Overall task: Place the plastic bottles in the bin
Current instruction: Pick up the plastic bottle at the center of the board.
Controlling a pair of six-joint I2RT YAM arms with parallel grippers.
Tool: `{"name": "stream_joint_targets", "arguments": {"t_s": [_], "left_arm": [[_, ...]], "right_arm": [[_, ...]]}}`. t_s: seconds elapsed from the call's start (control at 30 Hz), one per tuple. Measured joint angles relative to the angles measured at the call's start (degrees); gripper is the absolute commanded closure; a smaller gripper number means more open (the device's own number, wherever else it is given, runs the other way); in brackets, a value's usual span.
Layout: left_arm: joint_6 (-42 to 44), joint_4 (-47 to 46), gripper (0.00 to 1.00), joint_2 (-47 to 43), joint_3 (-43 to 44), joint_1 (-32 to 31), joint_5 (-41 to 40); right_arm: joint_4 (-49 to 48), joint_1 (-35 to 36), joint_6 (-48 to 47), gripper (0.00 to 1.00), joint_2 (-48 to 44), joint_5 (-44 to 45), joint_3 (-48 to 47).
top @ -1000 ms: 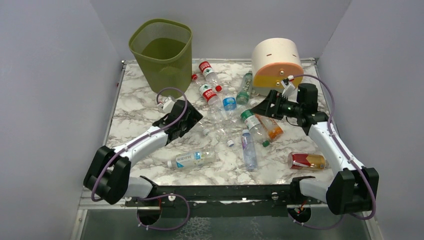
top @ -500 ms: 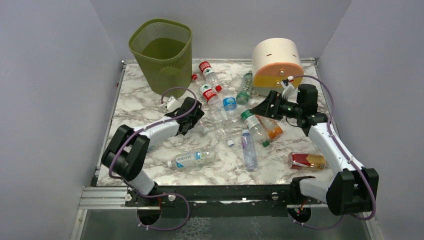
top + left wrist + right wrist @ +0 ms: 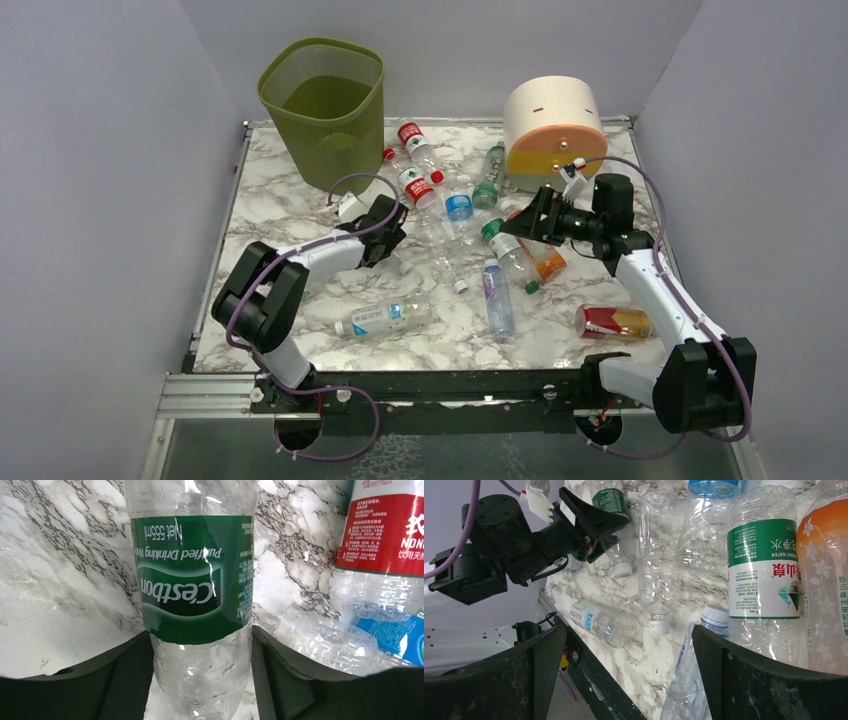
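Olive mesh, the bin (image 3: 320, 100) is standing at the far-left corner of the marble table (image 3: 270, 210) in the top view. The bottles (image 3: 385, 318) are lying loose on the table to its right and nearer. The left gripper (image 3: 392, 240) is reaching into the pile's left edge. The right gripper (image 3: 520, 220) is hanging over the pile's right side, before a cream cylinder (image 3: 553, 125). Jaw gaps are not showing clearly from up here.

The left wrist view is showing them. The C'estbon bottle (image 3: 192, 580) is lying between the fingers (image 3: 120, 680), both pressing its clear upper body, so the jaws are clamping it. A red-label bottle (image 3: 385, 530) is lying just right.

The right wrist view is showing that gripper's jaws gaping wide and holding nothing. They are hanging above a green-label bottle (image 3: 764, 570) and an orange bottle (image 3: 824, 580).
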State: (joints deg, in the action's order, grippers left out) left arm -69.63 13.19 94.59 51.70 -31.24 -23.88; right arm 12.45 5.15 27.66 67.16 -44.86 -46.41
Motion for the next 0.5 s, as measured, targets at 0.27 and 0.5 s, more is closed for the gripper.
{"name": "stream_joint_targets", "arguments": {"t_s": [0.27,0.5], "left_arm": [[2.1,1.6,0.39,-6.1,-2.0,-2.2,0.0],[4.7,4.3,0.39,-16.7,-3.2,-6.0,0.4]], "right_arm": [[-0.7,0.0,0.4,0.00,-0.1,-0.4,0.0],[-0.8,0.0,0.4,0.00,-0.3,-0.7,0.5]]}}
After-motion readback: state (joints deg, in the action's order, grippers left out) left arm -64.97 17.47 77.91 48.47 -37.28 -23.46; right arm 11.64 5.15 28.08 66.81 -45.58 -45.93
